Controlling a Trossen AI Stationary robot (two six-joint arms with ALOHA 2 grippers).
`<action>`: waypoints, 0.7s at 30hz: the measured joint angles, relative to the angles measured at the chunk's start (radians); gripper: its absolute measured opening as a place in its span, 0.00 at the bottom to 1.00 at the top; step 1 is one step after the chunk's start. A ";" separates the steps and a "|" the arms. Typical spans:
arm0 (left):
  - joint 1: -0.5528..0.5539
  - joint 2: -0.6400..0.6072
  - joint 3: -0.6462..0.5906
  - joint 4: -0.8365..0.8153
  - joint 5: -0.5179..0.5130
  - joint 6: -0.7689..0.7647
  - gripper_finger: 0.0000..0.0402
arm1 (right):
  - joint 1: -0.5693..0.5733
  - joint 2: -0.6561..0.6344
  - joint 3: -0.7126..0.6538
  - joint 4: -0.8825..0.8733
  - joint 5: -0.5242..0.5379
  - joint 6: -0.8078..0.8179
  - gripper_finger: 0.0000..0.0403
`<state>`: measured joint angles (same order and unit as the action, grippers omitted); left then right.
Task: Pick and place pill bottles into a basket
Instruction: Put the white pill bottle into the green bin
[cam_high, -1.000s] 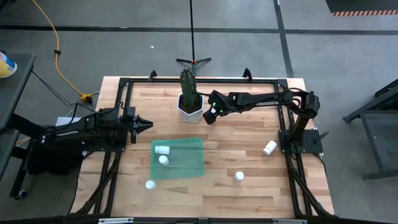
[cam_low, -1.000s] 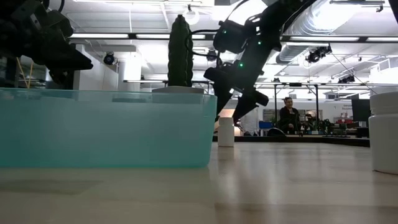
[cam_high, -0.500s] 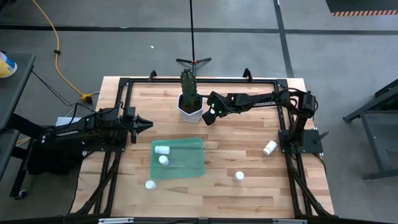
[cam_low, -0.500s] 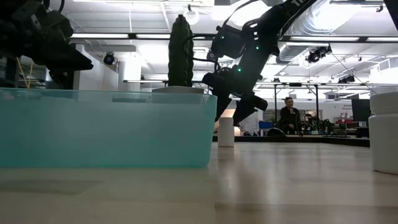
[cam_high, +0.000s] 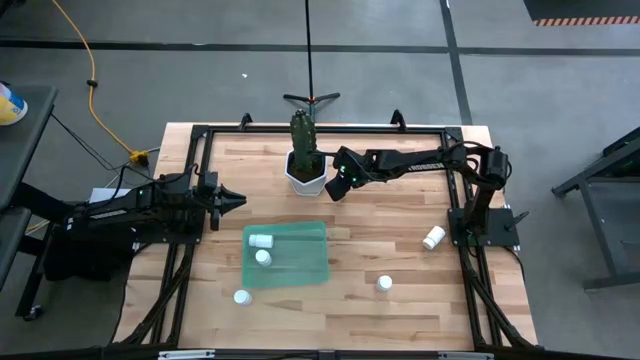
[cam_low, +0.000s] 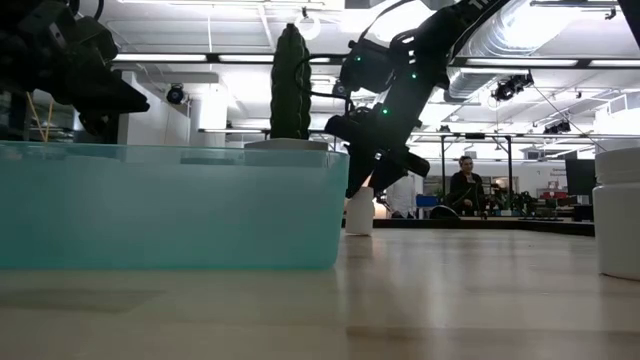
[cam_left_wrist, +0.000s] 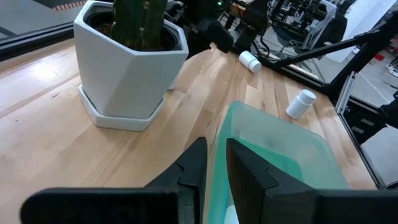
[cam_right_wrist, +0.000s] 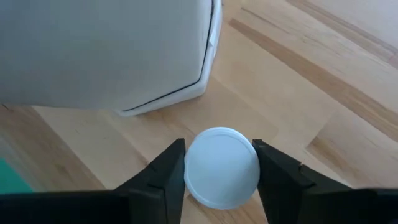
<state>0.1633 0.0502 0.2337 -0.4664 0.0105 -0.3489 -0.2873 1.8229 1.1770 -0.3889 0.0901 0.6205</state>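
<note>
Your right tool (cam_high: 338, 187) sits just beside the white pot (cam_high: 305, 175) in the high view, closer in against it than a second ago. The bottle it is working is hidden under it. Count here: two pill bottles (cam_high: 261, 240) (cam_high: 262, 257) in the basket (cam_high: 305, 262), three loose on the desk (cam_high: 400, 240) at (cam_high: 241, 296), (cam_high: 384, 283) and (cam_high: 433, 237). There is one basket and one pot. The left tool (cam_high: 238, 199) waits off the basket's far corner.

In the low view, the right tool has dropped onto the sixth bottle (cam_low: 358, 212), which has shifted slightly. I judge the grasp just made.

In the left wrist view, the left tool's fingers are almost together, holding nothing.

In the right wrist view, the fingers (cam_right_wrist: 166, 171) press both sides of the cap, clamped on it. That leaves four to go, counting this one.
</note>
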 joint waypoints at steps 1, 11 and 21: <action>0.000 0.000 0.000 0.000 0.000 0.000 0.24 | 0.000 0.000 0.000 -0.001 -0.002 0.000 0.36; 0.000 0.000 0.000 0.000 -0.001 0.000 0.24 | 0.014 -0.002 0.000 -0.021 0.011 0.001 0.36; 0.000 0.000 0.000 0.000 -0.002 0.000 0.24 | 0.041 -0.003 0.002 -0.056 0.022 0.003 0.36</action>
<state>0.1632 0.0502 0.2337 -0.4664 0.0090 -0.3489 -0.2467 1.8198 1.1790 -0.4454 0.1119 0.6239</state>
